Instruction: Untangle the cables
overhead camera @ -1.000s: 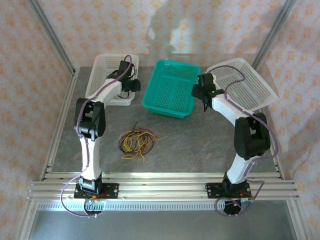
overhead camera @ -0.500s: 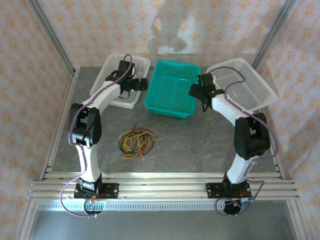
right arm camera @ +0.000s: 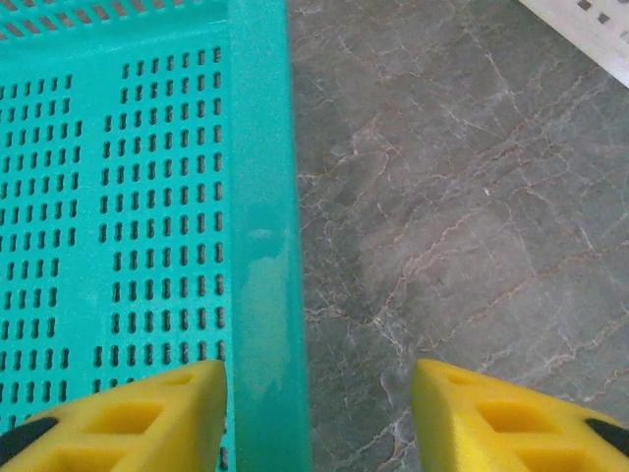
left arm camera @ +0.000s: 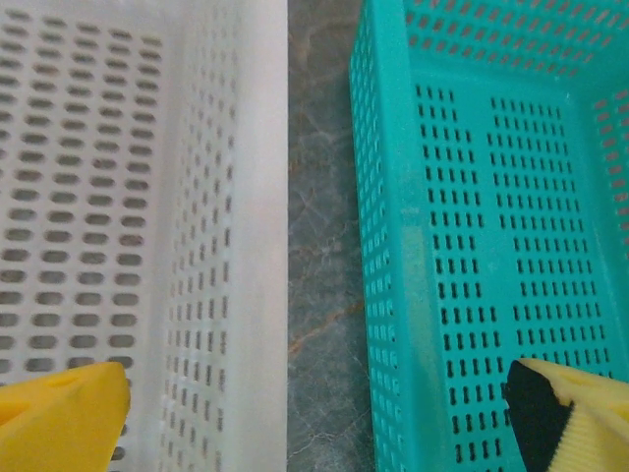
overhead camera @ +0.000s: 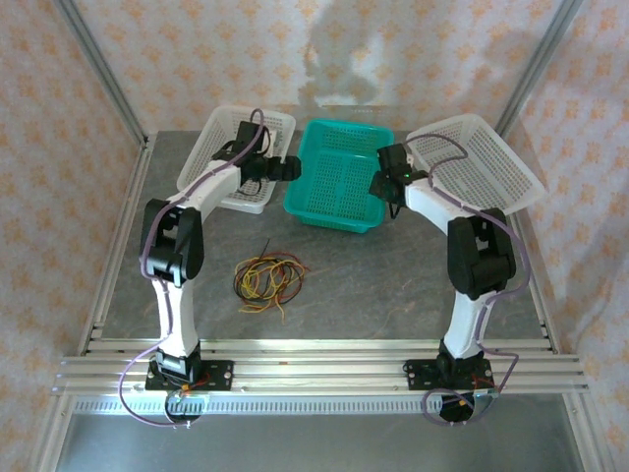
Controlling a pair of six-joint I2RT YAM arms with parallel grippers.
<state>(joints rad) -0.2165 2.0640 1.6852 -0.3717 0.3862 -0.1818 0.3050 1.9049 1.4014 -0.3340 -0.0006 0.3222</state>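
1. Left gripper point(left arm camera: 314, 418): jaws wide apart, empty, above the gap between white basket point(left arm camera: 246, 197) and teal basket point(right arm camera: 257, 147).
2. Right gripper point(right arm camera: 319, 413): jaws apart, straddling the teal basket's wall, not clamped.
3. Cables point(overhead camera: 267, 278): tangled, well behind both grippers.
4. I judge a square, centred bite on the wall is best.

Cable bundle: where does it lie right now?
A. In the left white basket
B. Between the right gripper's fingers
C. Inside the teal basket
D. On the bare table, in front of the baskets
D: in the top view the cables lie in a loose coil on the grey table, nearer the arm bases than the teal basket.
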